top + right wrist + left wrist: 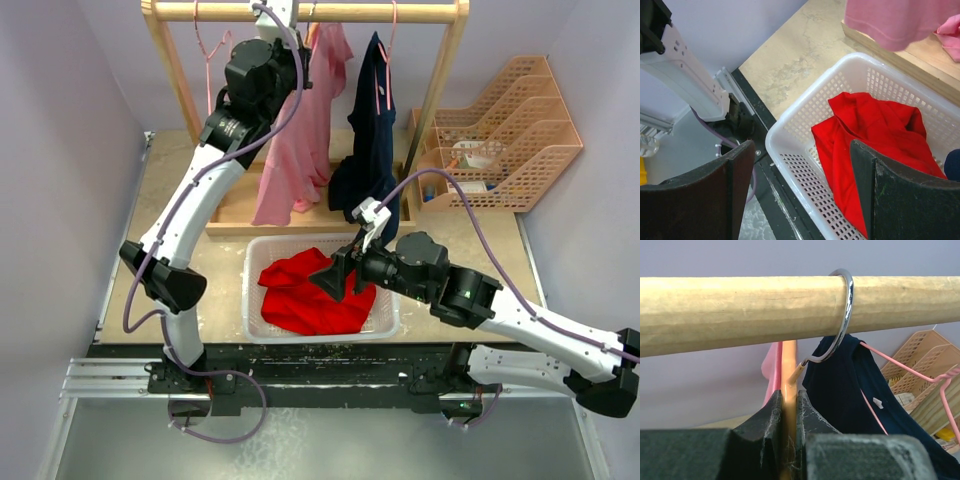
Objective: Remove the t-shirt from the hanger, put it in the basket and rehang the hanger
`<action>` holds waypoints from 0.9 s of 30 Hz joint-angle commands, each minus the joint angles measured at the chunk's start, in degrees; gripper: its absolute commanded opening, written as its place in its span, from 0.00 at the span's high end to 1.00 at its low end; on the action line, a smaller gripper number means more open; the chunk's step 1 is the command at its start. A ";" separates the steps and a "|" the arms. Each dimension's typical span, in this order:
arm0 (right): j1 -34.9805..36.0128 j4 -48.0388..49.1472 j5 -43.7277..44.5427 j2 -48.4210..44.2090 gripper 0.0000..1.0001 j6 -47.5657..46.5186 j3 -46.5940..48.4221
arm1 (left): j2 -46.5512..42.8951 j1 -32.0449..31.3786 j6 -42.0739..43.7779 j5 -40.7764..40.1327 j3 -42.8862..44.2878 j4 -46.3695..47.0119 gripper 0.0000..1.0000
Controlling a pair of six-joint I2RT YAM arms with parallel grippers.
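My left arm [198, 192] and right arm [530, 320]: white links, black joint housings. The left cable [292, 85] is purple and runs outside the links. The right cable [470, 195] is purple too. Black bases [188, 381] bolted to a silver rail [100, 375]. Small white bracket [370, 213] at my right wrist. Left gripper [789, 399]: matte black fingers [765, 420], scuffed, with pale scratches and stuck fibres. Right gripper [802, 150]: broad flat pads [735, 192], one looks brownish, the other black.
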 commanded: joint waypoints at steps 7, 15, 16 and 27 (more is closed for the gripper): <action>0.22 3.68 0.73 0.34 0.22 -0.71 0.03 | -8.51 1.01 4.72 -0.06 -2.44 14.14 1.00; 0.21 3.84 0.71 1.02 0.22 -0.90 0.29 | -13.30 1.92 3.79 -0.76 -10.54 16.52 1.00; 0.23 3.69 0.87 0.91 0.22 -0.91 0.31 | -14.26 1.95 3.72 -0.70 -12.04 16.80 1.00; 0.21 1.65 11.18 0.85 0.08 -1.07 3.81 | -26.83 2.22 2.83 0.42 -28.42 11.80 1.00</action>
